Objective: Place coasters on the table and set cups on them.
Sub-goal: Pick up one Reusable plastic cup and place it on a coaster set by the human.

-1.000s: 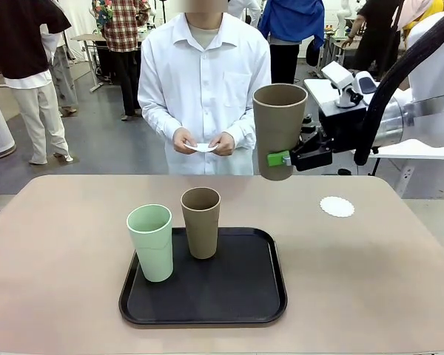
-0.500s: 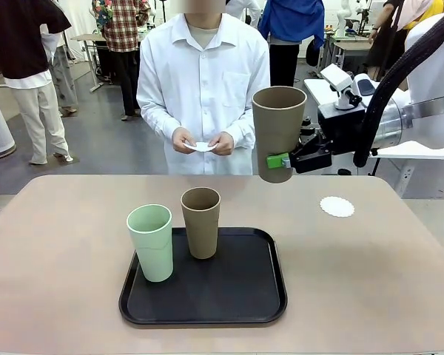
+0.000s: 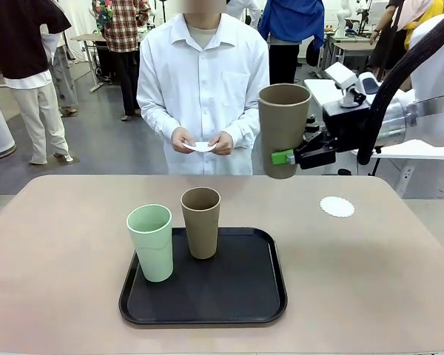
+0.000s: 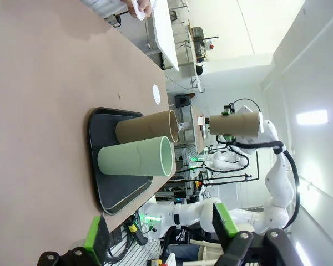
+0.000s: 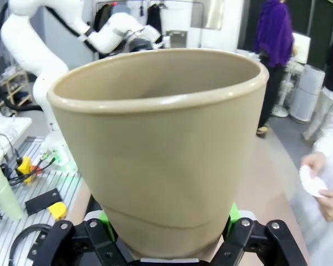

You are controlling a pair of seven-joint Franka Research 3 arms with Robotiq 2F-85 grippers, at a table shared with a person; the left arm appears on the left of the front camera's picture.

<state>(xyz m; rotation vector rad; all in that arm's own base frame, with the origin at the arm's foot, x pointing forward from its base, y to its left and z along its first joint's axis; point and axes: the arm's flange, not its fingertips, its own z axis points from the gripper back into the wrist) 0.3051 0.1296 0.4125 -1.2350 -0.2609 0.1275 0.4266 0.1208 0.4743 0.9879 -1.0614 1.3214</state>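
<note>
Beige and matte, the desk carries one lacy white coaster near its far right edge, with nothing on it yet. Above the desk's far side, to the left of that coaster, hangs a tan cup, upright and mouth up, well clear of the surface. The right fingers pinch it low on the wall, a green pad on either side, which leaves the rim free and the base unobstructed for setting down. I judge this to be the carrying step: the cup needs to travel right and then descend until its base sits centred on the disc. Since the coaster looks thin and light, a sideways scrape on landing could push it askew. Nearer the robot, a black tray holds the other two cups, a mint cup and a second tan cup, upright and side by side. They probably wait there because no coasters lie ready for them. Across the desk, a person in a white shirt holds another white coaster between both hands, off the desk and likely the next one to be laid. The left fingers are spread wide with nothing between them, set back from the tray and out of the way.
</note>
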